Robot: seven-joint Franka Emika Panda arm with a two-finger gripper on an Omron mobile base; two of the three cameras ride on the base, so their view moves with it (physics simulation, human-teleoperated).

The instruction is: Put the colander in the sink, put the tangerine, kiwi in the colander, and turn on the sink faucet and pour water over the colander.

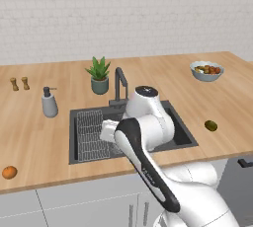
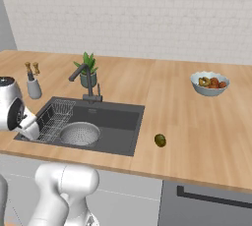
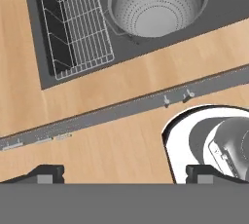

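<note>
One colander [image 2: 79, 133] sits in the sink [image 2: 120, 122]; one kiwi [image 2: 160, 140] lies near the desk's front edge; the left base view adds one tangerine [image 1: 9, 172] at the front-left; the hand [image 3: 124, 173] is open, empty.

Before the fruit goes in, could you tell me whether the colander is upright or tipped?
Upright: the colander sits in the sink, open side up and empty.

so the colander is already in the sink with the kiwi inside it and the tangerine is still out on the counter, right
Not quite: the colander does sit in the sink, but it is empty, as the hand view shows. The kiwi lies on the counter to the right of the sink in the right base view. The tangerine is indeed out on the counter.
</note>
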